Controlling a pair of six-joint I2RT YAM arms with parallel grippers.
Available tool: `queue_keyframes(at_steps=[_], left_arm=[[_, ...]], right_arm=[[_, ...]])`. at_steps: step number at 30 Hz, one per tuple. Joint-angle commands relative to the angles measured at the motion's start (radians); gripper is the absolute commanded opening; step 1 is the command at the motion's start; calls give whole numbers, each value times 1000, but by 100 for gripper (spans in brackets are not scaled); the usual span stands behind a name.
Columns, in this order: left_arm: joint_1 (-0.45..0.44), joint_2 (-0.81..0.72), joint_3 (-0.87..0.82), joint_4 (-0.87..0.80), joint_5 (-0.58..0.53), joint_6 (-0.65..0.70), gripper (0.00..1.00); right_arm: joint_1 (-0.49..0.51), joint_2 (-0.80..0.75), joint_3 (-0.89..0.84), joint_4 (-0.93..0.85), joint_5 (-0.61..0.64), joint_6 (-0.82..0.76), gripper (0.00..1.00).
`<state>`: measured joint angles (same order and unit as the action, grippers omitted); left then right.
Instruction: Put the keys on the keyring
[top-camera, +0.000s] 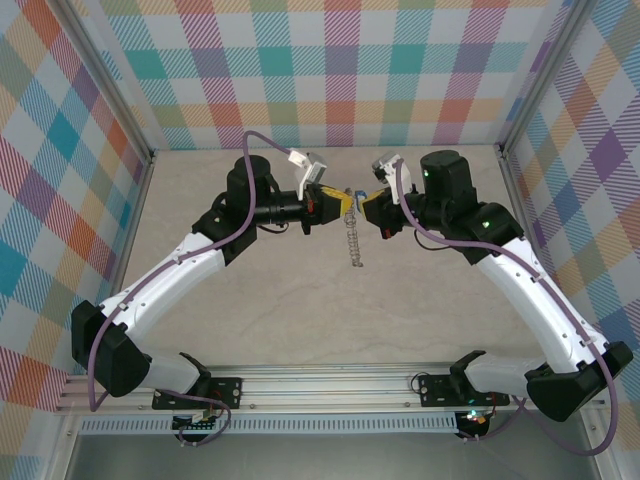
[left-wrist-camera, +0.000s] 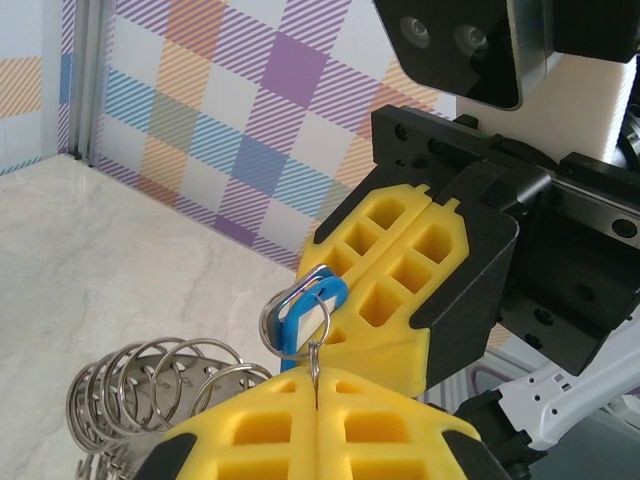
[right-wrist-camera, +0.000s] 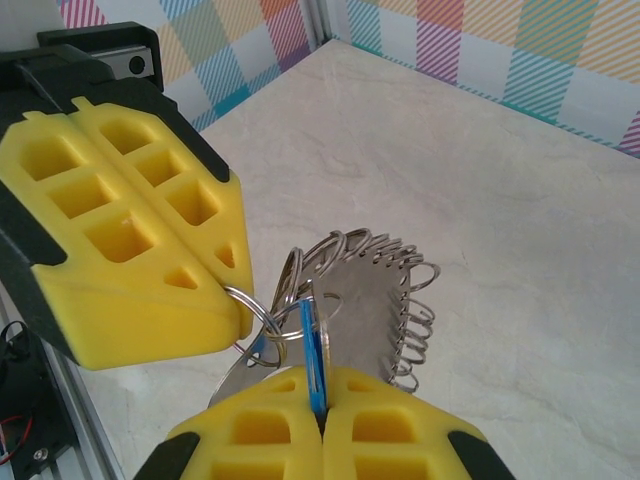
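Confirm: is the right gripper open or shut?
Shut. The right gripper has its yellow fingers pressed together with no gap, pinching the blue tag edge-on between them.

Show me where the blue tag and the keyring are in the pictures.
blue tag (left-wrist-camera: 298, 336), left wrist view, on its blue body.
keyring (right-wrist-camera: 365, 315), right wrist view, on the grey metal beside its loops.

Pale, marble-veined tabletop (top-camera: 300, 320), with a grey aluminium rail (top-camera: 330, 385) along its near edge.
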<state>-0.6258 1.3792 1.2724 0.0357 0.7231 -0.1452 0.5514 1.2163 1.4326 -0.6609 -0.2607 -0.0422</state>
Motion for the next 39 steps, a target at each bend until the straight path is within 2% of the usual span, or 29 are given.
queue_keyframes(at_steps=[1,9,26,27,28,32,39], left_arm=[[-6,-9,19,41,25,-1,0],[-6,-21,10,40,16,3,0],[-6,-3,8,20,25,1,0],[-6,-2,4,23,16,-1,3],[-6,-4,-2,29,4,-6,12],[-6,-12,-25,54,-33,-26,36],[-5,-57,-76,58,-180,-45,53]], right_arm=[[6,-7,25,-9,39,-24,0],[2,-31,23,-18,105,-42,0],[-1,-2,68,-11,113,-25,0],[0,5,77,-15,113,-24,0],[-1,14,87,-21,114,-25,0],[-1,35,95,-30,120,-24,0],[-7,64,60,-4,138,-23,0]])
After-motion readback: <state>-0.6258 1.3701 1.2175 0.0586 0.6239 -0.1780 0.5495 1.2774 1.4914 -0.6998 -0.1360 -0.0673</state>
